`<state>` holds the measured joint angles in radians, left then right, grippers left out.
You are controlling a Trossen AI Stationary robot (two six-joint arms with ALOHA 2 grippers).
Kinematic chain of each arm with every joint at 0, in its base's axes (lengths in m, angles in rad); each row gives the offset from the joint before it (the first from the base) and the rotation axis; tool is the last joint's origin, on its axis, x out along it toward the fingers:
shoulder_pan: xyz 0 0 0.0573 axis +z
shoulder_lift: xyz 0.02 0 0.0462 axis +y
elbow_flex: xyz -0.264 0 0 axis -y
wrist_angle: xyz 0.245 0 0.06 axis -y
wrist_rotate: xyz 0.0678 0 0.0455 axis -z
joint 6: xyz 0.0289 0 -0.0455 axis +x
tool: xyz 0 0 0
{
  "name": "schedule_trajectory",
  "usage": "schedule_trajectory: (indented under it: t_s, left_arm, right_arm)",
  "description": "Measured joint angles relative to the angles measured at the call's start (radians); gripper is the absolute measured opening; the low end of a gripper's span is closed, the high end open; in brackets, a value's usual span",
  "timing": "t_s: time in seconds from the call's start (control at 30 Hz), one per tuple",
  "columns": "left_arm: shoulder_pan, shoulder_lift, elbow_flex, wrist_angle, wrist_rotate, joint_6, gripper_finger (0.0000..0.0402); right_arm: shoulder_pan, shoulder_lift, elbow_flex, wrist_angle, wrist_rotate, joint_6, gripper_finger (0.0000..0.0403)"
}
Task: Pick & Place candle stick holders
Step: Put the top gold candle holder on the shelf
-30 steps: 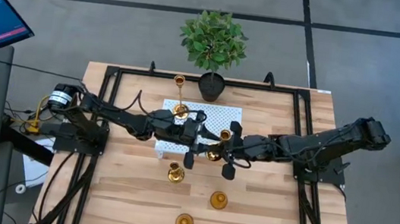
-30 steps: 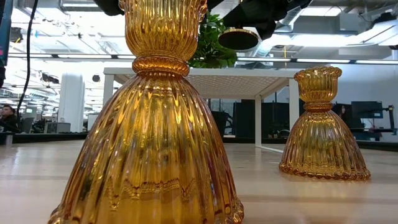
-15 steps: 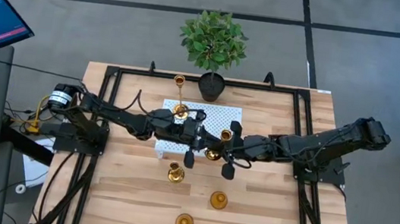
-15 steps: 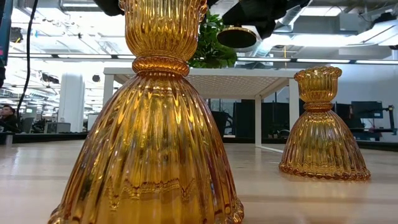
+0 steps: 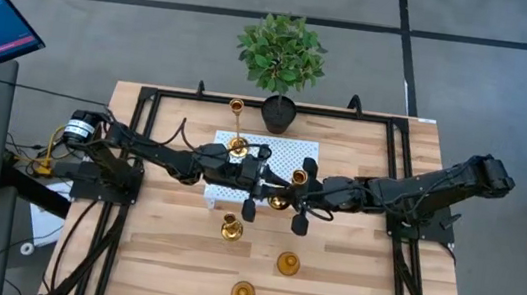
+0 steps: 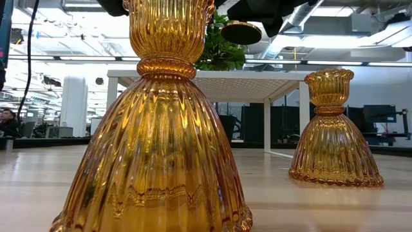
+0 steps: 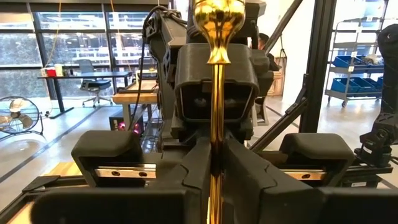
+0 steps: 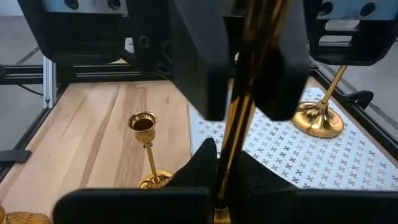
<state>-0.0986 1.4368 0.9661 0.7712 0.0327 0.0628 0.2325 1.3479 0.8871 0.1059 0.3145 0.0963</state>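
Meeting above the white perforated stand (image 5: 288, 154) at the worktop's (image 5: 159, 256) middle, the left end effector (image 5: 261, 183) and right end effector (image 5: 300, 194) are both clamped on the thin stem of one lifted candle stick holder (image 5: 289, 184), four other holders standing around.

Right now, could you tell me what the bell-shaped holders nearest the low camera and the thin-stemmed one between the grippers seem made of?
Bell-shaped holders: seemingly amber ribbed glass; light glows through them. Thin-stemmed holder: likely polished brass or gold-plated metal; opaque with mirror-bright highlights.
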Motion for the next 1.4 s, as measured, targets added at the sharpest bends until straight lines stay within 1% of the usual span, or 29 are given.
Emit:
schedule_trajectory:
  t_s: [0.2,0.43,0.53,0.67,0.8,0.93,1.17,1.3,1.33,1.4]
  left_arm:
    - [0.000,0.000,0.000,0.000,-0.002,0.005,0.0017]
    - [0.000,0.000,0.000,0.000,0.003,0.009,0.0024]
    - [0.000,0.000,0.000,0.000,0.037,0.017,0.0012]
    - [0.000,0.000,0.000,-0.005,0.051,0.019,0.0014]
    - [0.000,0.001,0.000,-0.012,0.054,0.031,0.0012]
    - [0.000,-0.010,-0.001,-0.038,0.055,0.044,0.0012]
    - [-0.001,-0.068,-0.002,-0.127,0.055,0.069,0.0012]
    - [0.000,-0.150,-0.048,-0.165,0.054,0.072,0.0012]
    - [0.000,-0.175,-0.068,-0.165,0.053,0.072,0.0012]
    - [0.000,-0.238,-0.121,-0.171,0.035,0.072,0.0012]
  right_arm:
    - [0.000,0.000,0.000,0.000,0.000,-0.002,0.0001]
    - [0.000,0.000,0.000,0.000,0.000,-0.002,0.0004]
    - [0.001,0.000,0.000,-0.001,-0.002,-0.001,0.0020]
    - [0.001,0.000,0.000,-0.001,-0.004,-0.001,0.0050]
    - [0.004,-0.005,0.000,-0.017,-0.003,-0.001,0.0071]
    - [0.018,-0.052,0.000,-0.097,0.000,-0.001,0.0081]
    - [0.048,-0.185,0.000,-0.240,0.001,0.001,0.0081]
    - [0.066,-0.252,0.000,-0.302,0.006,0.035,0.0079]
    - [0.073,-0.265,0.000,-0.313,0.017,0.045,0.0076]
    - [0.096,-0.283,-0.002,-0.313,0.072,0.058,0.0065]
